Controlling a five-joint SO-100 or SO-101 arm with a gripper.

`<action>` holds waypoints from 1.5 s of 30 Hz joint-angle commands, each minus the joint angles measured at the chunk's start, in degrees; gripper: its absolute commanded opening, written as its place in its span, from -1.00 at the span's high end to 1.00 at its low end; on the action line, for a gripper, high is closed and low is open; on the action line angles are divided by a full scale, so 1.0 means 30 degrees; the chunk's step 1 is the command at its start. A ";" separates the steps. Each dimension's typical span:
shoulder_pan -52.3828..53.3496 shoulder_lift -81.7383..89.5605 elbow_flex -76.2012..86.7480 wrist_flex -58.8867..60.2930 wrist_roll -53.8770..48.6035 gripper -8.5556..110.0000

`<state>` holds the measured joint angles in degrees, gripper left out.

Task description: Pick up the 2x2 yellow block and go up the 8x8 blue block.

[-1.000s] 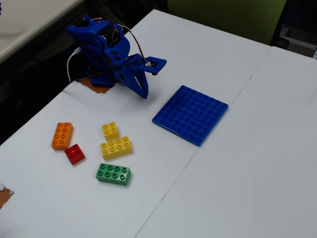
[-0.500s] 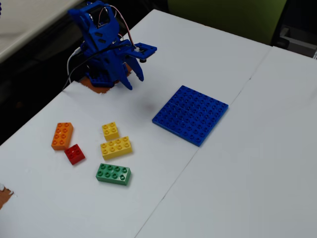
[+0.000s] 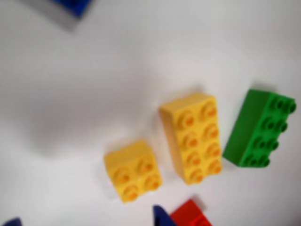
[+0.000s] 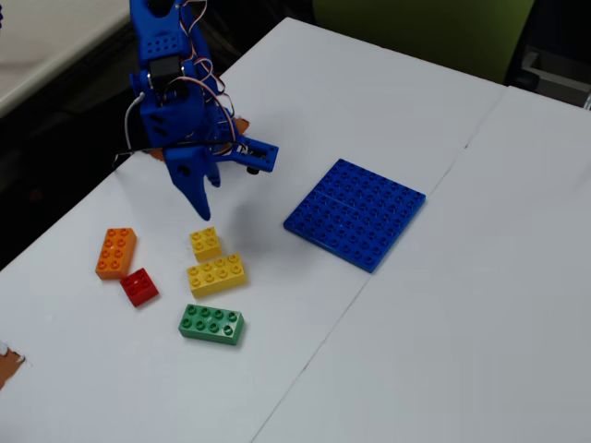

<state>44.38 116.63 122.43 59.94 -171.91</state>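
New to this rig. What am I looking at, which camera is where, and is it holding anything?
The blue machine is a small robot arm whose gripper hangs above the bricks, holding nothing; whether it is open is hard to tell. The fixed view looks down at the white table from one side. The wrist view rides on the arm and looks down at the bricks, a little blurred. On the table lie the 2x2 yellow block, a longer yellow brick, a green brick, a red brick and an orange brick. The 8x8 blue block lies apart, with nothing on it.
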 commanded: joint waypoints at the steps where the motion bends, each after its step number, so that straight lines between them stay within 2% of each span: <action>1: 0.0762 -0.2109 -0.2461 -0.0439 -0.5947 0.28; 19: 0.1025 -0.8027 -0.6182 -0.1553 -0.9785 0.27; 40: 0.0146 -0.8408 -0.4453 -0.2227 -0.9639 0.31; 45: 0.0146 -0.8320 -0.3867 -0.2490 -0.9551 0.39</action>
<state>45.53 90.35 110.74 53.09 -176.22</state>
